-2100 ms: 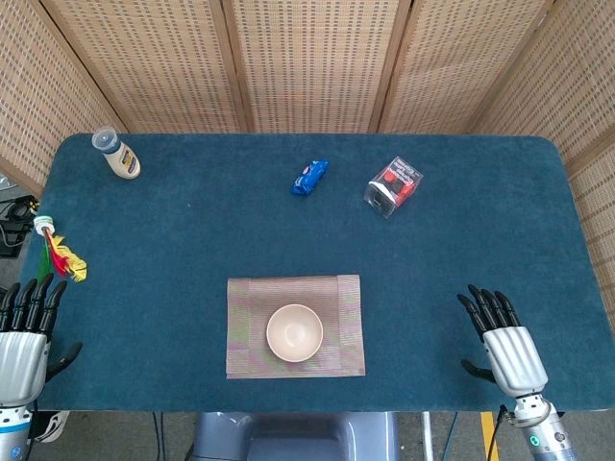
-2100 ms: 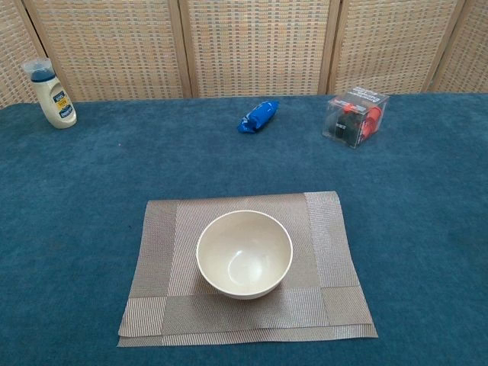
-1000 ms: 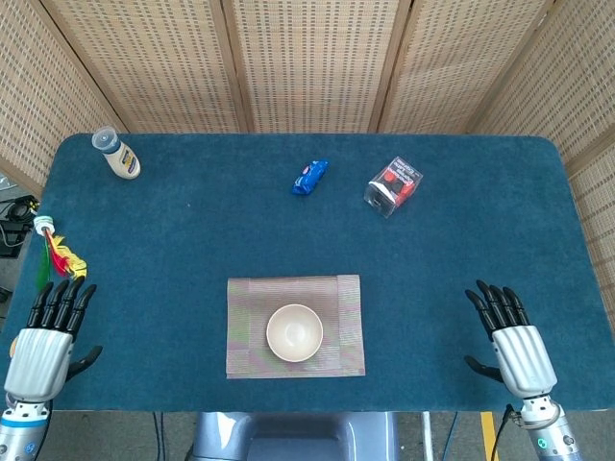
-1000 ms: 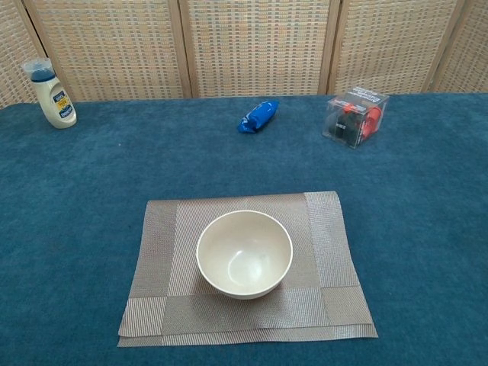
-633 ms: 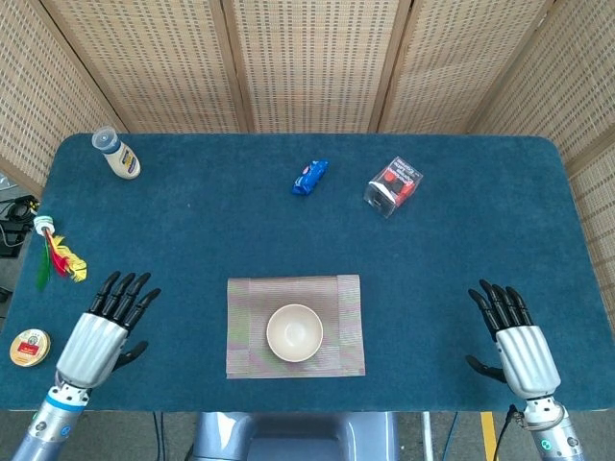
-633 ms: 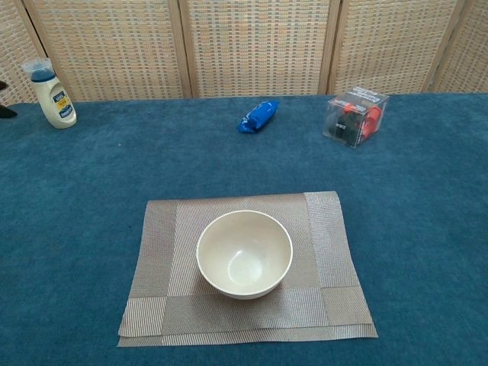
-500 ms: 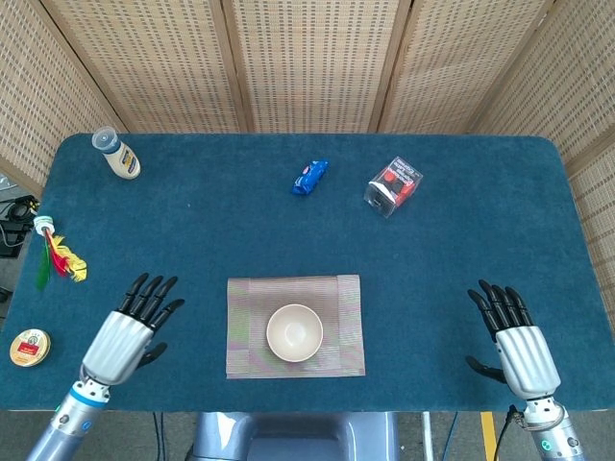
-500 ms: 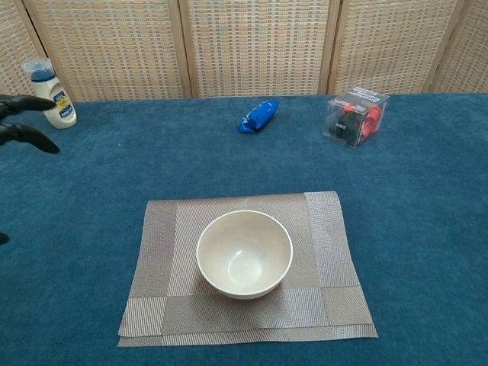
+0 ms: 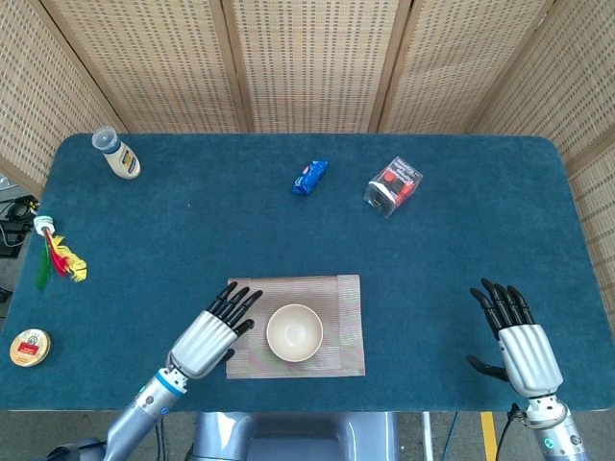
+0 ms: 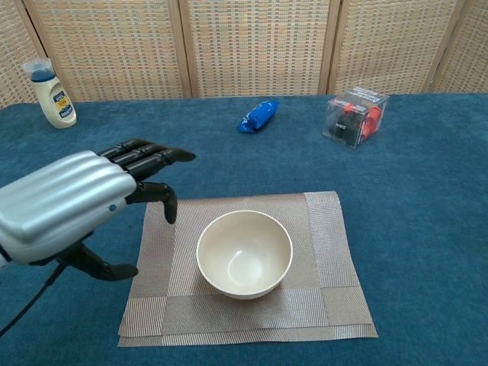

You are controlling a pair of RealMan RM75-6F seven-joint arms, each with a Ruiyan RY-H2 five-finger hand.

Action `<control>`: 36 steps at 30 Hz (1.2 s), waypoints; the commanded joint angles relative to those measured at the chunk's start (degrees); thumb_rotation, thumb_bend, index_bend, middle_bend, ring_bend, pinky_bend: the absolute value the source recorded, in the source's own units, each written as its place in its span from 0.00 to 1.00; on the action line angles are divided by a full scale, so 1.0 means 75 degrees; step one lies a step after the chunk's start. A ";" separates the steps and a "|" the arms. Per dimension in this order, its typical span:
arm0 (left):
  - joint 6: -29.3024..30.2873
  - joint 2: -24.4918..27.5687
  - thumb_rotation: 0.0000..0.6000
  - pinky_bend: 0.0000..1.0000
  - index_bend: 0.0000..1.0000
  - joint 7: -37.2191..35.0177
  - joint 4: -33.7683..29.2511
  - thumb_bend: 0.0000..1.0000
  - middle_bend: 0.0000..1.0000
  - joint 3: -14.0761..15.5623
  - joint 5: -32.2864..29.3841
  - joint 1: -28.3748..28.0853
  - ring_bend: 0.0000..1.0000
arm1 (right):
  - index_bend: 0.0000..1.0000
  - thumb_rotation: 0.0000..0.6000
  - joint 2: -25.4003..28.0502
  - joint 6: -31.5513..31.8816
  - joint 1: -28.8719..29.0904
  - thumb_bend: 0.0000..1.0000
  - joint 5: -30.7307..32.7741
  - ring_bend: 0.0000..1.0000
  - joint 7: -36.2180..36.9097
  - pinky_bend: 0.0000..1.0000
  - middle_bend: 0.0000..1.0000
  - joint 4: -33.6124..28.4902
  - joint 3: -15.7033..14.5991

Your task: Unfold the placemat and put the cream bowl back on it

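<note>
My left hand (image 9: 207, 338) hovers spread and empty beside the round cream ceramic bowl (image 9: 294, 332); a careless sweep could knock it off the folded grey woven placemat (image 9: 346, 327).

We note a table (image 9: 461, 240) covered in dark teal, short-pile cloth with rounded far corners. Behind it stands a folding screen (image 9: 317, 58) of woven cane panels in light wooden frames, angled in at both sides. Grey floor (image 9: 14, 274) shows past the table's left edge. Lighting is even, with soft shadows.
</note>
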 commanded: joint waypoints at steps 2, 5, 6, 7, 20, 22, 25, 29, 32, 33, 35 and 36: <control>-0.0409 -0.0386 1.00 0.00 0.42 0.0345 0.0145 0.14 0.00 -0.0151 -0.0346 -0.0271 0.00 | 0.09 1.00 0.0003 -0.0018 0.0011 0.17 0.0002 0.00 0.0044 0.00 0.00 0.0023 0.0002; -0.0556 -0.0548 1.00 0.00 0.43 0.0562 0.0192 0.14 0.00 -0.0192 -0.0517 -0.0363 0.00 | 0.09 1.00 -0.0001 -0.0031 0.0018 0.17 0.0014 0.00 0.0069 0.00 0.00 0.0037 0.0007; -0.0591 -0.0586 1.00 0.00 0.43 0.0599 0.0197 0.14 0.00 -0.0192 -0.0569 -0.0380 0.00 | 0.09 1.00 -0.0002 -0.0034 0.0020 0.17 0.0018 0.00 0.0075 0.00 0.00 0.0039 0.0009; -0.0641 -0.0641 1.00 0.00 0.44 0.0650 0.0221 0.14 0.00 -0.0185 -0.0633 -0.0409 0.00 | 0.09 1.00 -0.0003 -0.0037 0.0022 0.17 0.0022 0.00 0.0080 0.00 0.00 0.0043 0.0012; -0.0872 -0.1428 1.00 0.00 0.48 0.1084 0.0866 0.19 0.00 -0.0218 -0.1070 -0.0825 0.00 | 0.09 1.00 -0.0057 -0.0089 0.0044 0.17 0.0030 0.00 0.0079 0.00 0.00 0.0097 0.0005; -0.0903 -0.1506 1.00 0.00 0.52 0.1097 0.0935 0.23 0.00 -0.0199 -0.1128 -0.0865 0.00 | 0.09 1.00 -0.0060 -0.0092 0.0046 0.17 0.0028 0.00 0.0080 0.00 0.00 0.0099 0.0003; -0.0931 -0.1627 1.00 0.00 0.57 0.1165 0.1071 0.28 0.00 -0.0161 -0.1183 -0.0926 0.00 | 0.09 1.00 -0.0068 -0.0077 0.0045 0.17 0.0001 0.00 0.0087 0.00 0.00 0.0105 -0.0004; -0.0865 -0.1772 1.00 0.00 0.62 0.1199 0.1279 0.34 0.00 -0.0105 -0.1246 -0.0970 0.00 | 0.09 1.00 -0.0067 -0.0061 0.0046 0.17 -0.0003 0.00 0.0128 0.00 0.00 0.0115 0.0002; -0.0821 -0.1802 1.00 0.00 0.65 0.1161 0.1346 0.39 0.00 -0.0085 -0.1318 -0.0974 0.00 | 0.09 1.00 -0.0061 -0.0040 0.0041 0.17 -0.0017 0.00 0.0154 0.00 0.00 0.0122 0.0002; -0.0795 -0.1798 1.00 0.00 0.66 0.1145 0.1360 0.40 0.00 -0.0073 -0.1328 -0.0976 0.00 | 0.09 1.00 -0.0060 -0.0031 0.0039 0.17 -0.0022 0.00 0.0160 0.00 0.00 0.0123 0.0002; -0.0713 -0.1773 1.00 0.00 0.67 0.1114 0.1376 0.40 0.00 -0.0036 -0.1324 -0.0967 0.00 | 0.09 1.00 -0.0057 -0.0018 0.0036 0.17 -0.0021 0.00 0.0174 0.00 0.00 0.0126 0.0005; -0.0658 -0.1731 1.00 0.00 0.68 0.1109 0.1363 0.42 0.00 -0.0012 -0.1301 -0.0960 0.00 | 0.09 1.00 -0.0052 -0.0014 0.0034 0.17 -0.0015 0.00 0.0187 0.00 0.00 0.0125 0.0008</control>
